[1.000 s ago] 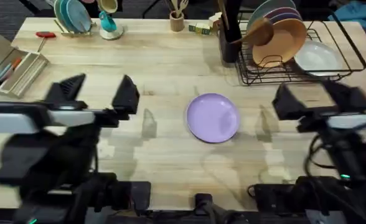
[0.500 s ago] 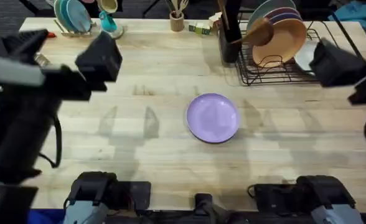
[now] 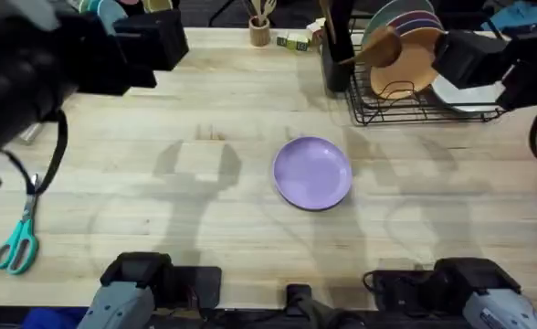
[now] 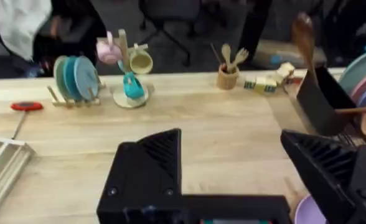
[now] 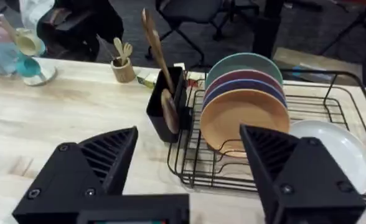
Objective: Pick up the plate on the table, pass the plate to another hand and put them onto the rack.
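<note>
The left gripper (image 4: 233,180) hung open above the light wooden butcher-block table (image 3: 113,210); mid-table lay the round lavender plastic plate (image 3: 312,173), probably light, stiff and slick, best pinched by its raised rim. The right gripper (image 5: 189,168) gaped near the black wire rack (image 5: 345,180).

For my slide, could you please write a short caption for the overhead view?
Lavender plate lying on the table, both arms raised, rack holding plates behind.

Colours on the bench

Lavender plate (image 3: 312,173), pale plank-grain table (image 3: 250,100), black wire rack (image 3: 415,102), teal-handled scissors (image 3: 16,239), I think.
</note>
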You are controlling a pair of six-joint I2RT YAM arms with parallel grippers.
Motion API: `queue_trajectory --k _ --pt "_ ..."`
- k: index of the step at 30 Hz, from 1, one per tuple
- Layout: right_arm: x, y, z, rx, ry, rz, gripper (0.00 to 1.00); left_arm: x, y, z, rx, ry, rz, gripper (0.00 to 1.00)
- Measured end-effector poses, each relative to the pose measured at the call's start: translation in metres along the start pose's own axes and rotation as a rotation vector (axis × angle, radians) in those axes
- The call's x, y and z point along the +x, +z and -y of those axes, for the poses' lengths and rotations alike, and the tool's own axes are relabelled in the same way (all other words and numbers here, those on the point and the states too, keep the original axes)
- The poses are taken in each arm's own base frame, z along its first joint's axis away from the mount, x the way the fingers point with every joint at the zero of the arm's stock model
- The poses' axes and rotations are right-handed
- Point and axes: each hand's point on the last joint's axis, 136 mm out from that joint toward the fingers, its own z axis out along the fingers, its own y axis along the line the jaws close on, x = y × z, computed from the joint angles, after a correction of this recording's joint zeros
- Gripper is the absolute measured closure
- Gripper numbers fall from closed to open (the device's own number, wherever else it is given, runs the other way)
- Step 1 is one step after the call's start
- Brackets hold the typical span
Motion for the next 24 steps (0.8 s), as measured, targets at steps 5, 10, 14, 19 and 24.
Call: queue_trajectory --k 5,10,14,19,24 --pt "0.000 0.001 -0.001 -0.007 0.000 0.000 0.007 0.009 0.014 -0.001 0.002 -0.005 -0.061 0.008" --pt "-0.002 0.001 -0.001 -0.007 -0.001 0.003 0.007 0.015 0.015 -0.001 0.001 -0.007 -0.087 0.008" --pt "-0.002 0.001 -0.001 -0.007 -0.001 0.003 0.007 0.016 0.015 -0.001 0.001 -0.008 -0.094 0.008" --pt "-0.002 0.001 -0.001 -0.007 -0.001 0.003 0.007 0.021 0.014 -0.001 0.001 -0.009 -0.114 0.008" --pt "0.000 0.000 -0.001 -0.007 0.001 -0.004 0.007 0.027 0.013 -0.001 -0.001 -0.030 -0.139 0.006"
